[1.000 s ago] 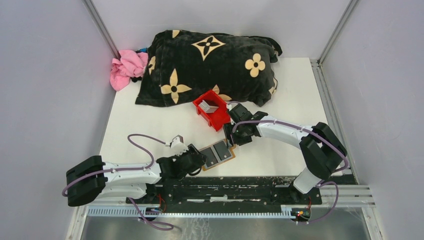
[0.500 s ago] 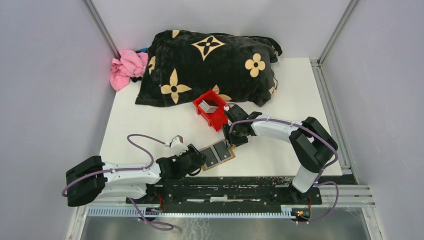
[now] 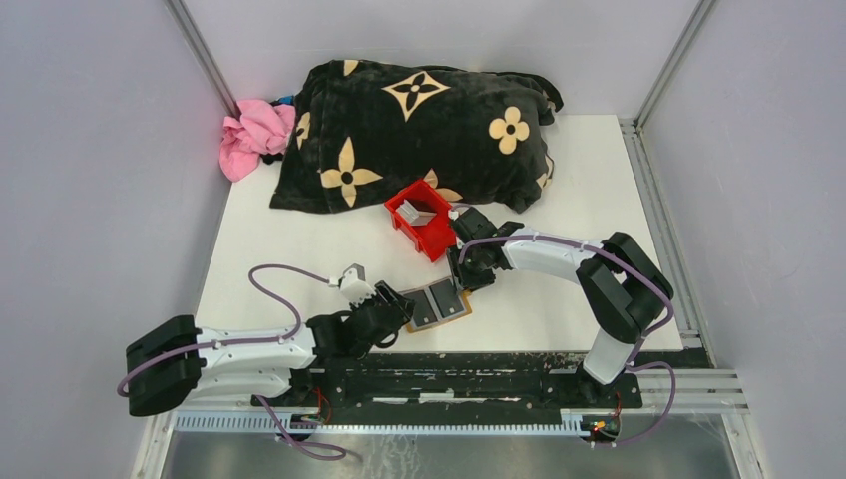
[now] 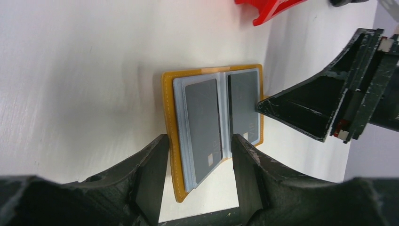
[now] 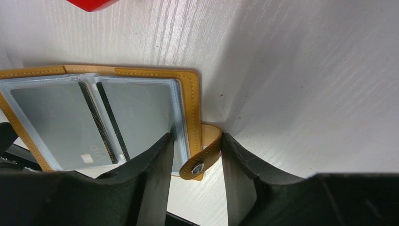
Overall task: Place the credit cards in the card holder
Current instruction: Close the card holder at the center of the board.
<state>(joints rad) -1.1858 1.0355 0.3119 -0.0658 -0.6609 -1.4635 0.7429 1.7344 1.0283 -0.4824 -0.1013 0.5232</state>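
Observation:
The tan card holder [image 3: 436, 302] lies open on the white table, near the front. In the left wrist view it [image 4: 168, 117] has a grey credit card [image 4: 202, 122] in its left clear pocket and another [image 4: 243, 106] in its right. My left gripper [image 4: 197, 157] is open, its fingers either side of the holder's left half at the near end. My right gripper [image 5: 197, 155] is part shut, its fingers either side of the holder's snap strap [image 5: 201, 162] at the right edge. More grey cards stand in the red bin [image 3: 431, 238].
A black blanket with tan flowers [image 3: 419, 125] is heaped at the back, with a pink cloth [image 3: 251, 133] at its left. The red bin stands just behind the right gripper. The black front rail [image 3: 449, 374] runs close in front of the holder's near edge.
My left gripper has moved slightly forward over the holder's left half. My right arm's elbow has shifted left, while its gripper stays at the holder's right edge.

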